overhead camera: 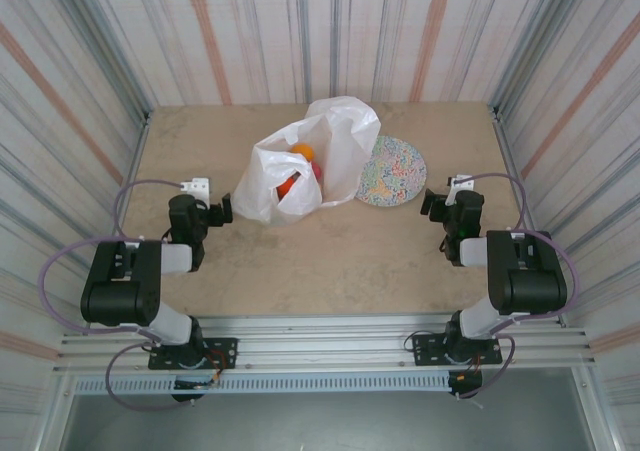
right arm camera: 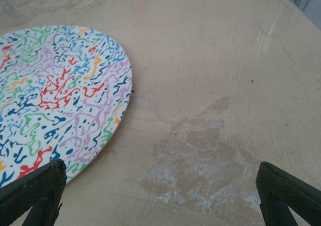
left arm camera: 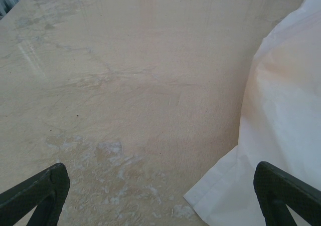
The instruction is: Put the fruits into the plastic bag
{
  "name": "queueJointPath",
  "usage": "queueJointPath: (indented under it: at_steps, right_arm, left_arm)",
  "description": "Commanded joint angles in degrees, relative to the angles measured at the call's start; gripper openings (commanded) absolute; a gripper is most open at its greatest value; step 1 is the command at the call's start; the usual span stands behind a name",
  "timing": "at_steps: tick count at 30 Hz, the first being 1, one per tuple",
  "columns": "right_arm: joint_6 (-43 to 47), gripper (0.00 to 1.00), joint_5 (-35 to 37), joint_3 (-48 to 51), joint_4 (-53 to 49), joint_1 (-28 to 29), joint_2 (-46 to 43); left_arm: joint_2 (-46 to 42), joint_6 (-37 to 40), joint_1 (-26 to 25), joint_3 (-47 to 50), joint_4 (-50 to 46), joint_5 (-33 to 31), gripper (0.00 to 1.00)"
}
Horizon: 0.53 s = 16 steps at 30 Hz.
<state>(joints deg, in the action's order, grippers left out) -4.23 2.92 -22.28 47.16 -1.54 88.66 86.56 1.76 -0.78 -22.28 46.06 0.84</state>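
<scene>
The white crinkly plastic bag [overhead camera: 335, 136] stands at the table's middle back with its mouth facing the arms. Inside it I see fruits: an orange one [overhead camera: 303, 152] and a red one [overhead camera: 289, 187] lower down; a third, pinkish-red one shows beside them. My left gripper [overhead camera: 224, 210] is open, just left of the bag's lower corner and holding nothing. In the left wrist view the bag [left arm camera: 286, 110] lies along the right side, with its corner between the spread fingers [left arm camera: 47, 186]. My right gripper [overhead camera: 429, 203] is open and empty, to the right of the plate.
A round speckled multicoloured plate [overhead camera: 392, 171] lies flat beside the bag on its right, with nothing on it. In the right wrist view the plate [right arm camera: 55, 85] is at the left, with bare table in front of the fingers [right arm camera: 286, 188]. Corrugated walls enclose the table.
</scene>
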Motion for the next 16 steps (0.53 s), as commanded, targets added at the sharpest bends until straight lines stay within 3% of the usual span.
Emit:
queueJointPath:
  at_steps: [1,16]
  right_arm:
    - [-1.1,0.99,-0.4,-0.3,0.9,-0.2,-0.2]
    - [-1.1,0.99,-0.4,-0.2,0.9,-0.2,-0.2]
  left_arm:
    - [-0.2,1.5,-0.3,-1.0,-0.6,-0.8,0.99]
    - [-0.2,1.8,-0.8,-1.1,-0.7,-1.1,0.99]
